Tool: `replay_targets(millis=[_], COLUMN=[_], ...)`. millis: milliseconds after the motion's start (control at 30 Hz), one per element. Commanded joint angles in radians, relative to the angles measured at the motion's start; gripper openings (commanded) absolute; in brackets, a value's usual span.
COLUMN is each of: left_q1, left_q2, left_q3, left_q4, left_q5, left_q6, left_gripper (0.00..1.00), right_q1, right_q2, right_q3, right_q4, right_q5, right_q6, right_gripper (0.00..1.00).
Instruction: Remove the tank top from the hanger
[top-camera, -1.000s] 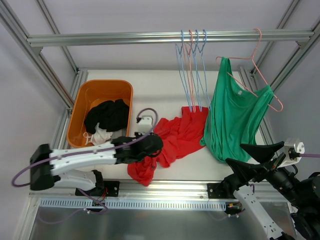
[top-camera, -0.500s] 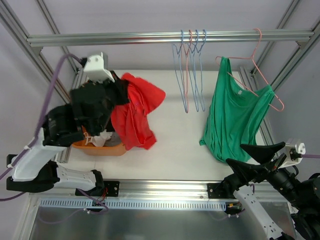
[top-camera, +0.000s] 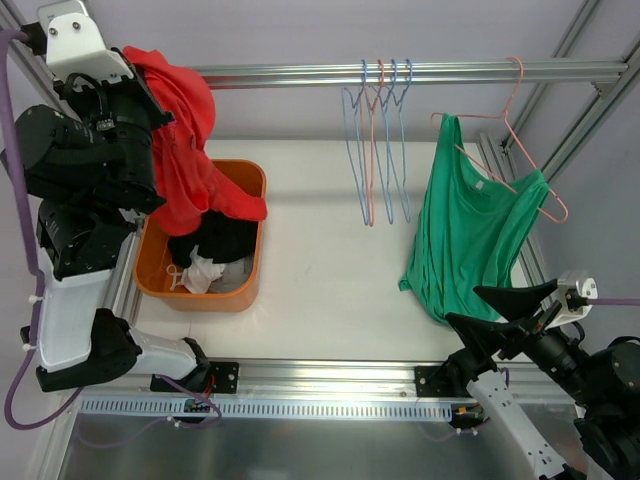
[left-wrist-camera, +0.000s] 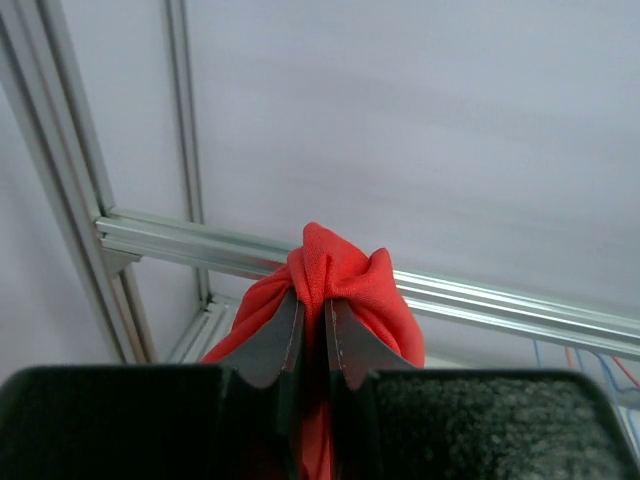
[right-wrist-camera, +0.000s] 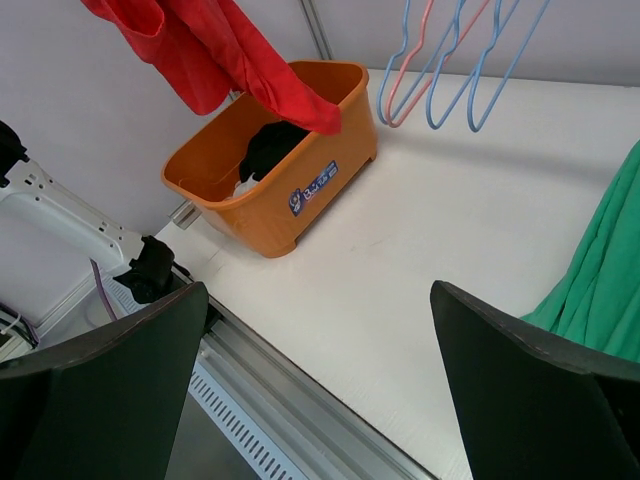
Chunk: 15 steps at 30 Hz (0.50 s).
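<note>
Left arm (top-camera: 72, 250) reared up tall at the far left, its wrist at the very top of the top view, white camera housing uppermost. Left end effector (left-wrist-camera: 310, 305): fingers pressed together, a fold of red garment (left-wrist-camera: 340, 272) pinched between them. Right arm (top-camera: 530, 410) low at the near right corner, elbow folded. Right end effector (top-camera: 498, 312): dark fingers (right-wrist-camera: 110, 385) splayed wide apart, nothing between them, aimed inward and leftward.
</note>
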<state>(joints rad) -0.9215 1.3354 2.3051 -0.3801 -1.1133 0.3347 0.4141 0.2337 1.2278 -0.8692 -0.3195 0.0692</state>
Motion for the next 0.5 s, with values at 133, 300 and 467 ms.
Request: replay_targets(millis=[133,300,467], left_q1=[0.156,0.252,0.449], left_q2=[0.022,-0.057,-0.13], left_q3=[-0.176,-0.47,-0.685], left_q4=[0.132,-0.004,-0.209], left_q5=[0.01,0.146,0.535], left_q6=[0.09,-0.24,-0.557], left_gripper=[0.0,0.0,0.0], right_q1=[-0.003,-0.003,-0.003], right_q2=[0.006,-0.017,-0.005], right_q3=[-0.03,-0.05,-0.06], right_q4=[0.053,0.056,0.055], right_q5=[-0.021,-0.02,-0.043], right_q6=[0.029,0.035,0.035], right_gripper=[1.0,0.99,0.99])
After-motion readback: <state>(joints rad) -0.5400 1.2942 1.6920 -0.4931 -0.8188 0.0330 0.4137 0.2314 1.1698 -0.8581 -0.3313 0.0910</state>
